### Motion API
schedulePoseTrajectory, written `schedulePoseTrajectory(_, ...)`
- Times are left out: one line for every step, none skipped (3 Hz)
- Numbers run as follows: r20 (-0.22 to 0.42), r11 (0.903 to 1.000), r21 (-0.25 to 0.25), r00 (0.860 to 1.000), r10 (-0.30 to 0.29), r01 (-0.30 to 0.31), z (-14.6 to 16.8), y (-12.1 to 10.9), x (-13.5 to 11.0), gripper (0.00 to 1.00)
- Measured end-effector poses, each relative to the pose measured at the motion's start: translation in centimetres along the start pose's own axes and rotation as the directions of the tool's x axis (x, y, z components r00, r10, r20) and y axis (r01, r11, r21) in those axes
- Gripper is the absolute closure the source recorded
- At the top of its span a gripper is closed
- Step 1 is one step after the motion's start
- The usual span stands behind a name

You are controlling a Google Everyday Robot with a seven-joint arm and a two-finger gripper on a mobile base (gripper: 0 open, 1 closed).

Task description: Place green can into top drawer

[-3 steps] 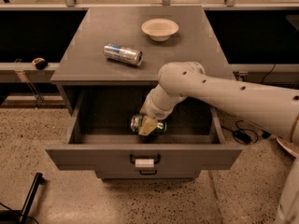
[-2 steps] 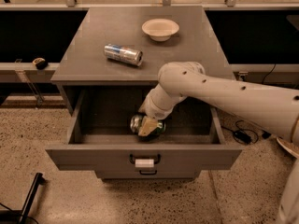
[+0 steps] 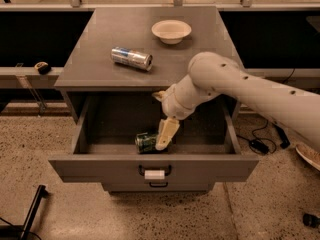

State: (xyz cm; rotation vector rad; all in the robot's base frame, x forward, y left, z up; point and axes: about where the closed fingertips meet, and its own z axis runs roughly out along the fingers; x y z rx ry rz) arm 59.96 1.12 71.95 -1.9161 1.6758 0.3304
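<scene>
The green can (image 3: 145, 142) lies on its side on the floor of the open top drawer (image 3: 95, 167), near the front middle. My gripper (image 3: 163, 126) hangs in the drawer just right of the can and looks open. One pale finger (image 3: 167, 132) points down with its tip beside the can's right end. The other finger (image 3: 159, 95) sits higher, by the cabinet's top edge. The can rests free of the jaws. My arm (image 3: 235, 84) reaches in from the right.
A silver-and-blue can (image 3: 131, 58) lies on its side on the grey cabinet top (image 3: 95, 59). A white bowl (image 3: 171, 31) stands behind it. The drawer front carries a dark handle with a white tag (image 3: 154, 174). Cables lie on the floor at the right (image 3: 257, 145).
The gripper was partly open over the green can low in the drawer. Now it has opened wider and risen slightly, and the can lies on the drawer floor.
</scene>
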Motion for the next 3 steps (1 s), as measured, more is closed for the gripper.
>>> schedulePoseTrajectory(0.075, 0.9987, 0.023, 0.996, -0.047, 0.045, -5.6, 0.2, -1.6, 0.19)
schedulePoseTrajectory(0.068, 0.9978, 0.037, 0.996, -0.058, 0.056, -11.2, 1.3, -1.9, 0.33)
schedulePoseTrajectory(0.068, 0.9978, 0.036, 0.996, -0.058, 0.056, -11.2, 1.3, -1.9, 0.11)
